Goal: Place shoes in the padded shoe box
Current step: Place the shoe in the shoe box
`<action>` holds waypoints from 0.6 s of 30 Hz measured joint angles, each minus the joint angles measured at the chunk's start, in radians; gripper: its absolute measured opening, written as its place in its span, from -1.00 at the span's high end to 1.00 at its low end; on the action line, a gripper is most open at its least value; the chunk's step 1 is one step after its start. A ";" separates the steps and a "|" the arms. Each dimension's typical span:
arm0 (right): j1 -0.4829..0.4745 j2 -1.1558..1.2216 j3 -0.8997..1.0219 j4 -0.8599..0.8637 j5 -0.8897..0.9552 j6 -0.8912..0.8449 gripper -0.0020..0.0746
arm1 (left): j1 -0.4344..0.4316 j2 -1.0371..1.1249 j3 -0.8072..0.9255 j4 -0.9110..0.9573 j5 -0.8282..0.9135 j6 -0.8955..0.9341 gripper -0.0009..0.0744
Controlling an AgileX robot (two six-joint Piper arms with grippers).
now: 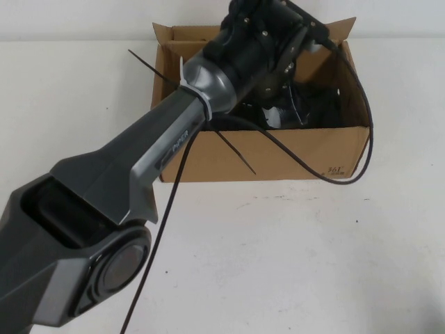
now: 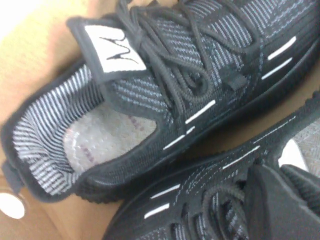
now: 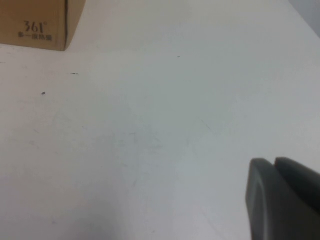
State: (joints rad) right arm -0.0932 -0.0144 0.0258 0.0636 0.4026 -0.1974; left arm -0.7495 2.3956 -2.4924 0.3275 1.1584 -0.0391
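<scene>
The brown cardboard shoe box (image 1: 278, 149) stands at the back of the table. Both black knit sneakers lie inside it, dark in the high view (image 1: 321, 108). In the left wrist view one shoe (image 2: 165, 100) lies on the cardboard floor with its grey-white lining showing. The second shoe (image 2: 200, 200) lies close beside it. My left gripper (image 2: 287, 175) reaches down into the box (image 1: 284, 104) and is shut on the second shoe near its tongue. My right gripper (image 3: 280, 170) is shut and empty over bare table, to the right of the box corner (image 3: 35, 22).
The left arm's grey body (image 1: 125, 188) crosses the table from the front left to the box. Its black cable (image 1: 334, 177) loops over the box's front wall. The white table (image 1: 292, 257) spreads in front of the box.
</scene>
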 joint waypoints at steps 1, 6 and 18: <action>0.000 0.000 0.000 0.000 0.000 0.000 0.97 | -0.005 0.000 0.000 0.014 0.000 0.013 0.97; 0.000 0.000 0.000 0.000 0.000 0.000 0.97 | -0.019 0.000 0.000 -0.009 -0.010 0.060 0.98; 0.000 0.000 0.000 0.000 0.000 0.000 0.97 | -0.019 0.000 0.000 -0.121 -0.018 0.074 0.44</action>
State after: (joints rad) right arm -0.0932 -0.0144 0.0258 0.0636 0.4026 -0.1974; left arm -0.7687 2.3956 -2.4924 0.2070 1.1407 0.0346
